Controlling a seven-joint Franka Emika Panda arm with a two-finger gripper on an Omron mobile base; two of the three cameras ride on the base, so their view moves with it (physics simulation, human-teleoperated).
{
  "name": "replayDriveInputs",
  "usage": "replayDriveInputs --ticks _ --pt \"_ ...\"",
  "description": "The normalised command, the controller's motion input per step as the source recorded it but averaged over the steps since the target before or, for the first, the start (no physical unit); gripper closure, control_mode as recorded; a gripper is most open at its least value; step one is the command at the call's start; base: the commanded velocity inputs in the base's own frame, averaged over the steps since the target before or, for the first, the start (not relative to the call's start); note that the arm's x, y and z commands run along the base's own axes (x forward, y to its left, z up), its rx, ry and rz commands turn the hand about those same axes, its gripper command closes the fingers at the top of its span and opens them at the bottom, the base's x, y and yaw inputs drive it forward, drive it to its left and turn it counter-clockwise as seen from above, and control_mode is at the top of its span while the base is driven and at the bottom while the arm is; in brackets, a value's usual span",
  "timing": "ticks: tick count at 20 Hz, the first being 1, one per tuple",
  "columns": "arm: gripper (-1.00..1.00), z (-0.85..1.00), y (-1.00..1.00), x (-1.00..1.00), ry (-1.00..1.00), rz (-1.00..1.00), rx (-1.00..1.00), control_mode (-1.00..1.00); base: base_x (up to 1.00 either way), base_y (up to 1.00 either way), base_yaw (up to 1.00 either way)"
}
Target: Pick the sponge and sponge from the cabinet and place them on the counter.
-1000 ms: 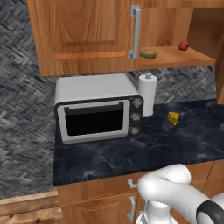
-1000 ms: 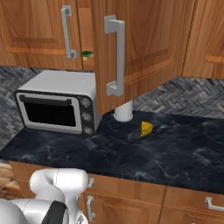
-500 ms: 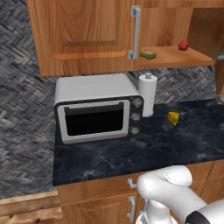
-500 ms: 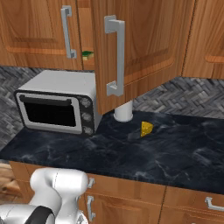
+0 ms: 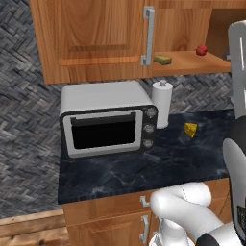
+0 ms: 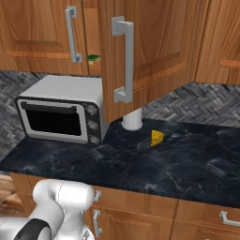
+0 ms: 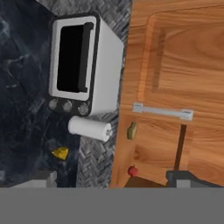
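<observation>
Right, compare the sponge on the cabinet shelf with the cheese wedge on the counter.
The sponge is a flat rectangular block; the cheese wedge tapers to a point. The sponge lies up on the cabinet shelf beside the door handle; the cheese wedge sits down on the counter near the paper towel roll. The sponge is dull olive-yellow with green showing in the right base view; the cheese wedge is brighter yellow. Both are small and yellowish.

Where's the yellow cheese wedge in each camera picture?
Left base view: cheese wedge on the counter, right of the paper towel roll.
Right base view: centre, right of the roll.
Hand view: lower left, below the roll.
Shared landmark: the roll.
</observation>
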Motion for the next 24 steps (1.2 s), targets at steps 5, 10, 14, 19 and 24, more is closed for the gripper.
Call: replayDriveInputs --ticks 5,10,14,19,24 --pt "-1.00 0.00 0.00 0.38 0.00 -0.19 -0.09 -1.00 0.00 0.00 0.00" --pt "-1.00 -0.05 0.00 0.27 0.00 -0.20 -0.03 -1.00 0.00 0.00 0.00" --pt "-1.00 -0.08 -0.02 0.26 0.00 -0.19 -0.02 -1.00 0.00 0.00 0.00" --pt "-1.00 0.00 -0.11 0.18 -0.01 -0.22 -0.01 -1.00 0.00 0.00 0.00" --pt "-1.00 0.00 -0.07 0.28 0.00 -0.17 0.00 -1.00 0.00 0.00 0.00"
